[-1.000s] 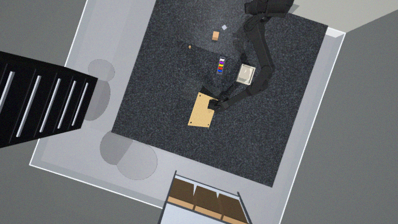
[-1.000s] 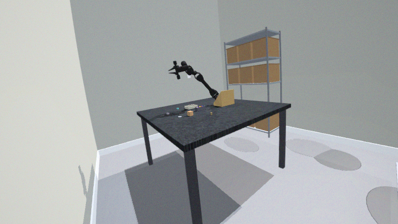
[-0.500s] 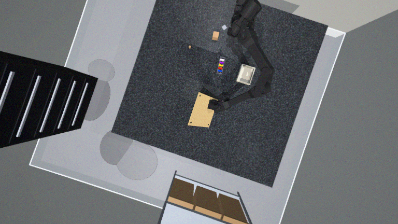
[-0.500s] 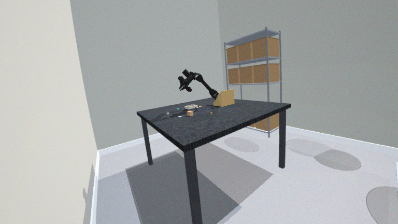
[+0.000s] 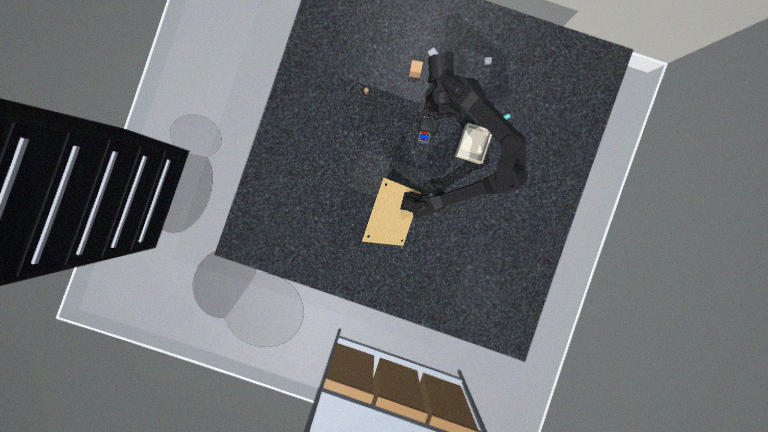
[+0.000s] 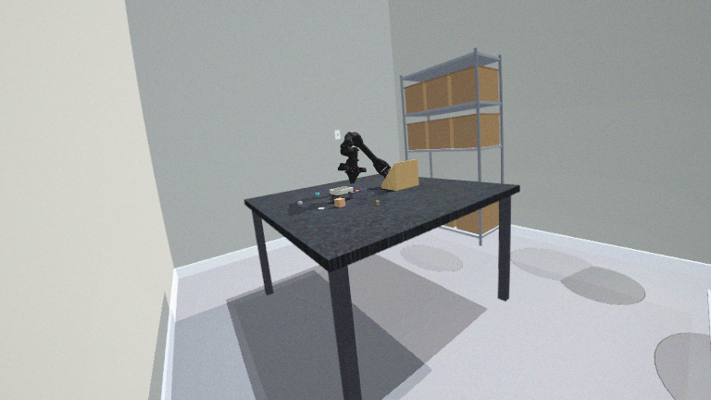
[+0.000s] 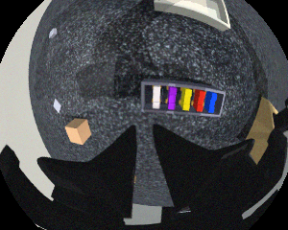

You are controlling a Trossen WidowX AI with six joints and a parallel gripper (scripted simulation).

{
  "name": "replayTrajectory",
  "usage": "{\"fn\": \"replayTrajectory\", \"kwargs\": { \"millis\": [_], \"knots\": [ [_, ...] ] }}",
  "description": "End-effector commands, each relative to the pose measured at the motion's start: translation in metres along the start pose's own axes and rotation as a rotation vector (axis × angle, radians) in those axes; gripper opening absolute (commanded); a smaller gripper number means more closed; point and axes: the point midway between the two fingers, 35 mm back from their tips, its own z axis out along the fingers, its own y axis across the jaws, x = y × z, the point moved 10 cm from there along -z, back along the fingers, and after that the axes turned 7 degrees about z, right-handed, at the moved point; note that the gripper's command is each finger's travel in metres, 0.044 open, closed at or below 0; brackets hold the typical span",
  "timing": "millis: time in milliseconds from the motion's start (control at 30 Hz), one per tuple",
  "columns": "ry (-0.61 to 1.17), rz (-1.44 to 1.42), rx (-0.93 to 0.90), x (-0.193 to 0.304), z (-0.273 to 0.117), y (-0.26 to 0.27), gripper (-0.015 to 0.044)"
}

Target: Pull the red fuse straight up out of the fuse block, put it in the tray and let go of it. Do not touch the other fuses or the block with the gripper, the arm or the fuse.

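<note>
The red fuse (image 7: 200, 101) (image 5: 424, 132) stands in the grey fuse block (image 7: 143, 99), between the yellow fuse (image 7: 186, 99) and the blue fuse (image 7: 211, 102) (image 5: 424, 136). The purple fuse (image 7: 172, 98) and the white fuse (image 7: 156, 97) stand further left in the wrist view. My gripper (image 7: 144, 128) (image 6: 352, 181) is open by a narrow gap and empty, above the table, its tips pointing down. In the top view the arm's end hides part of the block. The pale tray (image 5: 471, 161) (image 6: 341, 191) (image 7: 197, 17) lies beside the block.
An orange cube (image 5: 416, 68) (image 6: 340, 202) (image 7: 78, 131), a white piece (image 5: 432, 51) (image 7: 57, 105), a lavender cube (image 5: 488, 60) (image 6: 299, 202), a teal piece (image 5: 506, 116) (image 6: 317, 193) and a small brown piece (image 5: 366, 90) (image 6: 377, 203) lie around. A wooden stand (image 5: 385, 218) (image 6: 404, 175) is by the arm's base.
</note>
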Motion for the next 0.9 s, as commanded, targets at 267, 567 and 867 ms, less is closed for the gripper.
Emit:
{"fn": "replayTrajectory", "kwargs": {
  "millis": [267, 567, 867],
  "knots": [
    [-0.075, 0.027, 0.2, -0.012, 0.007, -0.045, 0.0074],
    [-0.075, 0.027, 0.2, -0.012, 0.013, -0.046, 0.0074],
    [-0.075, 0.027, 0.2, -0.012, 0.021, -0.048, 0.0074]
  ]
}}
